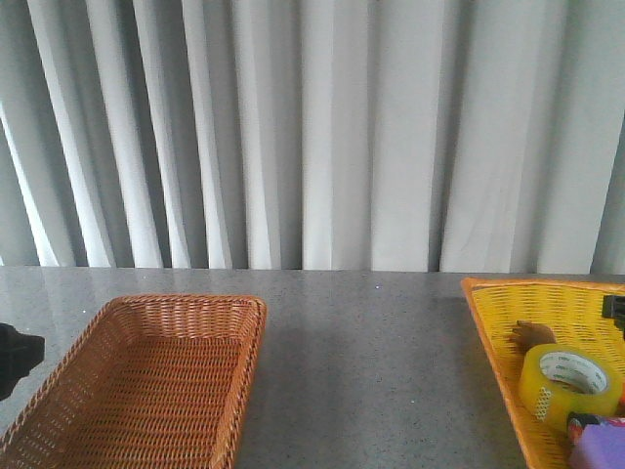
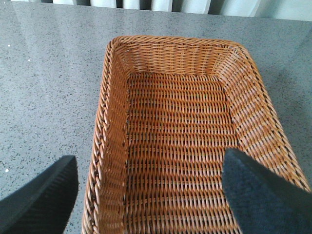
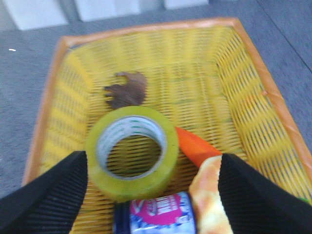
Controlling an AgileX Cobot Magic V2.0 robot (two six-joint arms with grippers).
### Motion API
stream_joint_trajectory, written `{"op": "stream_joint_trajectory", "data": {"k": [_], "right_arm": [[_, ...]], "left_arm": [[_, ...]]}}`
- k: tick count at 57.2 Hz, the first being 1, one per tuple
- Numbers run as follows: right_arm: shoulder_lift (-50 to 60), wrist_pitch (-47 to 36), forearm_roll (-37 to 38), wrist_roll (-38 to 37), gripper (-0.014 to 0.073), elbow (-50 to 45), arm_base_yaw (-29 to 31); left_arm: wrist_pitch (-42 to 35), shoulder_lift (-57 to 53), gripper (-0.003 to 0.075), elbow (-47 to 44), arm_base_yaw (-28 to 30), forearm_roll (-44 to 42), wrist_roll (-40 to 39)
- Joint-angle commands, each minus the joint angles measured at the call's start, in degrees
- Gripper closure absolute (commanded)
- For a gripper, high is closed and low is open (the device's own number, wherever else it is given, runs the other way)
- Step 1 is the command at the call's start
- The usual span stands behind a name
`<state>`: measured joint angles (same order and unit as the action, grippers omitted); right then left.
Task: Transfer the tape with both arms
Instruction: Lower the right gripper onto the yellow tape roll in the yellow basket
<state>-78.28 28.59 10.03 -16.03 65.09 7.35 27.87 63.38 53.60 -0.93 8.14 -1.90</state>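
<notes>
Tape (image 3: pixel 131 150) flat in yellow basket (image 3: pixel 243 122), framed by right gripper (image 3: pixel 151 195) with fingers spread wide, gripping nothing.

Beside the roll: a small pink-labelled container (image 3: pixel 158 214), an orange packet (image 3: pixel 197 146), a brown scrap (image 3: pixel 126 89) farther back. Across the grey table (image 1: pixel 361 352), left gripper (image 2: pixel 151 195) likewise parted, poised over the near end of the orange wicker basket (image 2: pixel 105 122); pale curtain (image 1: pixel 312 127) behind.

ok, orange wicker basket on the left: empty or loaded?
Empty. The orange wicker basket shows only bare weave in the left wrist view; the tape sits in the yellow basket.
</notes>
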Motion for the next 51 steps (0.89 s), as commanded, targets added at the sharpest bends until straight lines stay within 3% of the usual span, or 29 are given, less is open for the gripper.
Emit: {"op": "stream_joint_trajectory", "data": {"k": [1, 10, 31, 51], "right_arm": [[-2.75, 2.35, -0.75, 2.45, 0.0057, 7.31, 1.1], [-10.25, 7.91, -2.44, 9.49, 0.0057, 14.36, 1.0], [-21.5, 14.23, -2.58, 12.86, 0.0057, 22.62, 1.0], [-26.31, 13.69, -0.89, 13.29, 0.0059, 22.76, 1.0]], "left_arm": [[-3.2, -1.01, 0.0129, 2.02, -0.43, 1.32, -0.42], [-3.59, -1.01, 0.0129, 2.02, -0.43, 1.26, -0.42], [-3.41, -1.01, 0.0129, 1.97, -0.43, 1.21, -0.36], [-3.21, -1.01, 0.0129, 1.97, -0.43, 1.21, -0.36]]}}
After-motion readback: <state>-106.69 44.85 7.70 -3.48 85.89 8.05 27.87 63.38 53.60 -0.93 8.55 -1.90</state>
